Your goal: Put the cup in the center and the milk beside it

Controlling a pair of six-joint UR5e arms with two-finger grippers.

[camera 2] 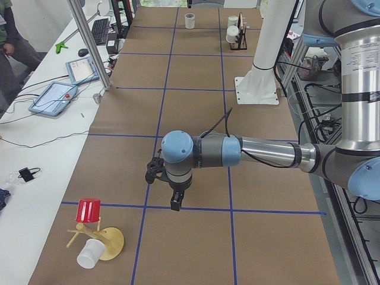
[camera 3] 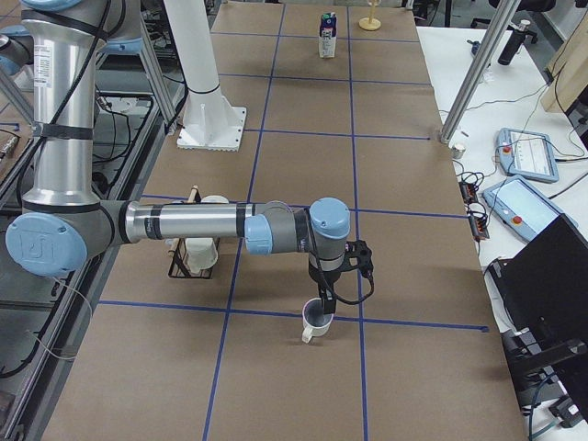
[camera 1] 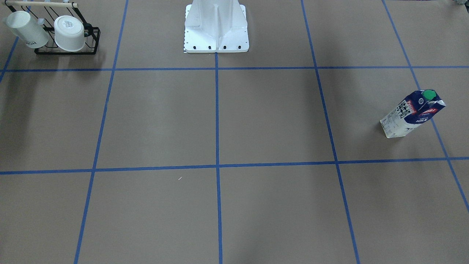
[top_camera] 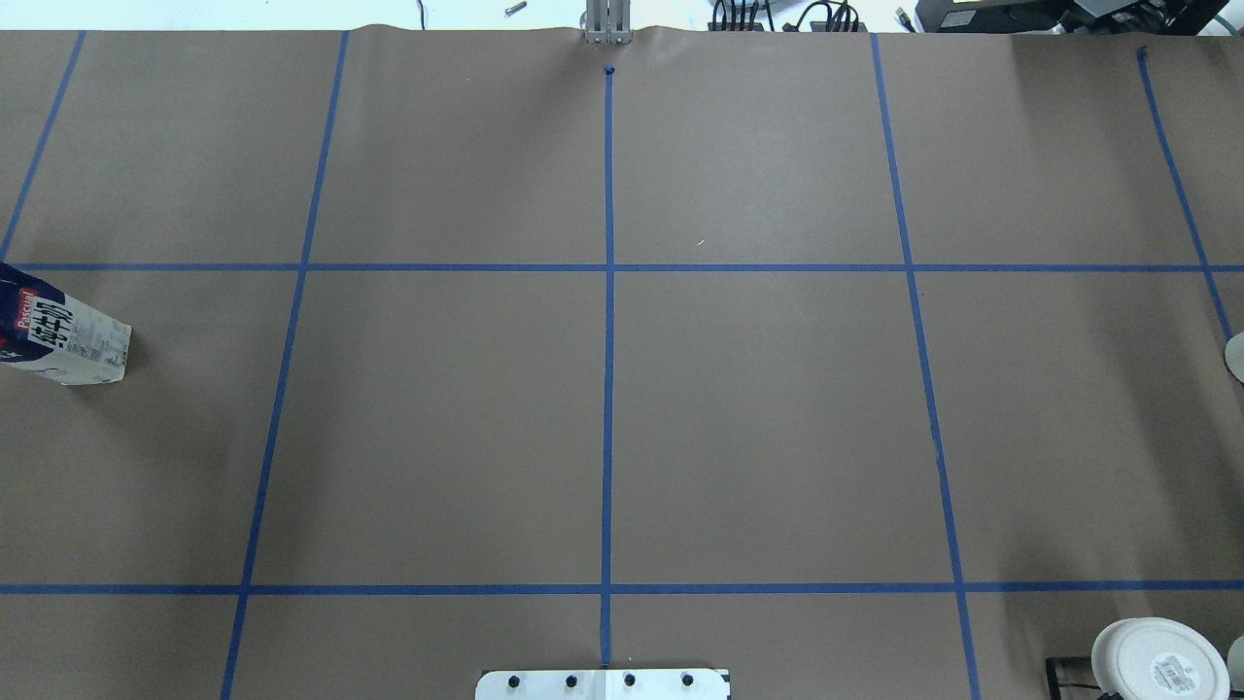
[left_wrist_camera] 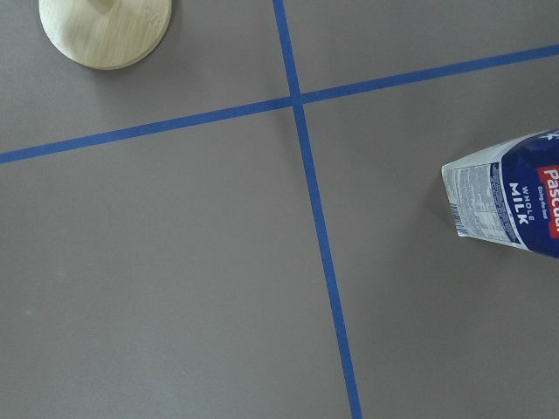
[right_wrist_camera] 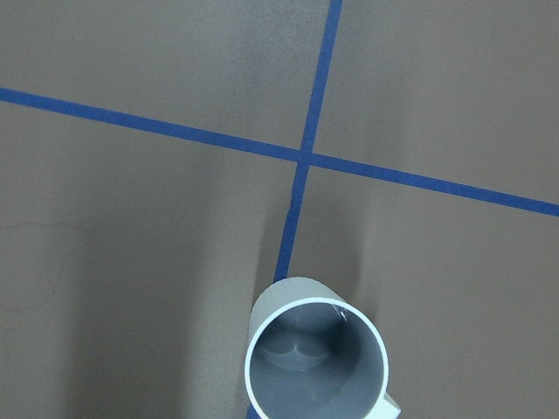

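Reading the overhead view as a clock face with the robot's base (top_camera: 603, 684) at 6 o'clock, the center (top_camera: 680, 418) of the brown, tape-gridded table is holding neither task item yet. The milk (top_camera: 63, 335), a blue and white carton with a green cap, is standing upright at 9 o'clock, at the very edge of that view. The cup (camera 3: 317, 322), a small white mug, is sitting out past 3 o'clock, on a blue tape line (right_wrist_camera: 293, 236) just short of a crossing. In the right wrist view its handle is pointing to about 5 o'clock. A wire rack (camera 1: 66, 52) with two other white cups is sitting near 4 o'clock.

The right gripper (camera 3: 322, 301) is hanging directly over the cup, fingertips well above the rim. Only a side camera is showing it, so I cannot tell whether it is spread or pinching. The left gripper (camera 2: 176, 203) is pointing down over bare table, with the carton at 3 o'clock in its wrist view. Its opening cannot be told either.

Likely risks:
- A pinch on the thin rim could slip, or let the mug swing on the long carry inward.
- The handle could foul a finger.
- The tall, narrow carton could topple if it is nudged off-center.
- The two arms could clash when both reach the middle, or the carton could knock the cup.
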